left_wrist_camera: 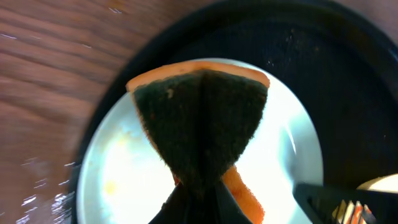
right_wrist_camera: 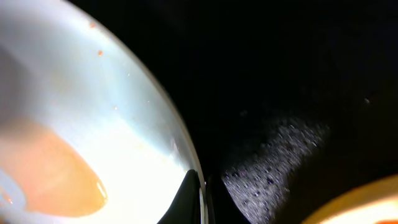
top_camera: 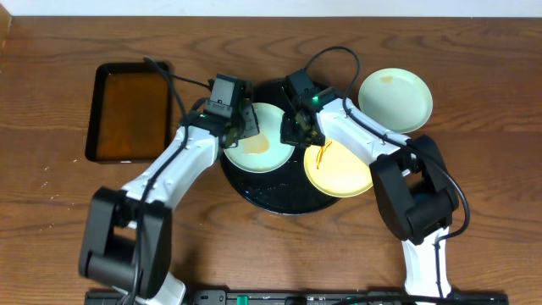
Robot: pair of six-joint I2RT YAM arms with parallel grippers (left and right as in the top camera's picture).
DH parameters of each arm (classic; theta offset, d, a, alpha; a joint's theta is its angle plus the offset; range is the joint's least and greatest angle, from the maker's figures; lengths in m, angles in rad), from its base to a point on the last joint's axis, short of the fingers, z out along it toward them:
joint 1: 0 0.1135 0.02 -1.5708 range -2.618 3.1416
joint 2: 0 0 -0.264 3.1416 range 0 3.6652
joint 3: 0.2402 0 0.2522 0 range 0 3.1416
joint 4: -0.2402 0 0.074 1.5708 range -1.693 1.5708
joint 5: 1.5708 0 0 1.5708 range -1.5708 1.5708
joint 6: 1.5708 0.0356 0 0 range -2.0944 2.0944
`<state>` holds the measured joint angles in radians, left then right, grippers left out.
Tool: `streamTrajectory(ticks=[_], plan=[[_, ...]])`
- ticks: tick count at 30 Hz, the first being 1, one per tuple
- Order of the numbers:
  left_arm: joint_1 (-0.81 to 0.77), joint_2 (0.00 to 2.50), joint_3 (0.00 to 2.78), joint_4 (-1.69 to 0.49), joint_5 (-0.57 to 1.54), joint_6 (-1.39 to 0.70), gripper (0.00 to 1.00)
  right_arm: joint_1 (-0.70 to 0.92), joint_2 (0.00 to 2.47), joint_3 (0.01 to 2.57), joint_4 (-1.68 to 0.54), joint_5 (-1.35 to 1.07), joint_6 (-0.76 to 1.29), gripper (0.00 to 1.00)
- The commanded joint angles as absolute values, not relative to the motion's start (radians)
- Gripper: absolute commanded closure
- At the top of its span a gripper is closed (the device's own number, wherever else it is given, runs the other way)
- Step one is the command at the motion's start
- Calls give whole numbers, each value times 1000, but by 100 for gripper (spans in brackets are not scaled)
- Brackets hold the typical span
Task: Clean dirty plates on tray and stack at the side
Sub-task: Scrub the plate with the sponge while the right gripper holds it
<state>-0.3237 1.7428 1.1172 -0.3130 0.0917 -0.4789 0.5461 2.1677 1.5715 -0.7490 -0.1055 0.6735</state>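
A pale blue-green plate lies on the left part of the black tray. My left gripper is shut on a folded sponge, dark green with an orange back, held over this plate. My right gripper is shut on the plate's right rim; an orange puddle lies in the plate. A pale yellow plate with orange streaks overlaps the tray's right edge. A second blue-green plate sits on the table at the back right.
A small rectangular black tray of brown liquid stands at the left on the wooden table. The right arm's base stands at the front right and the left arm's base at the front left.
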Motion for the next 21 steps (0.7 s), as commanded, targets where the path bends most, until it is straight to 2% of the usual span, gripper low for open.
streamTrajectory(ticks=[1,8,11,16,21], plan=[[-329,1825,1121,-270,185,-519,92,565,2156,1557,-802,56,691,99],[-334,1909,1121,-241,191,-525,92,577,2142,1558,-819,103,691,99],[-332,1924,1121,-252,174,-461,92,585,2142,1558,-818,117,691,99],[-331,1879,1124,-382,-104,-446,93,585,2142,1558,-820,124,691,99],[-331,1776,1124,-422,-196,-445,93,585,2142,1558,-819,123,691,99]])
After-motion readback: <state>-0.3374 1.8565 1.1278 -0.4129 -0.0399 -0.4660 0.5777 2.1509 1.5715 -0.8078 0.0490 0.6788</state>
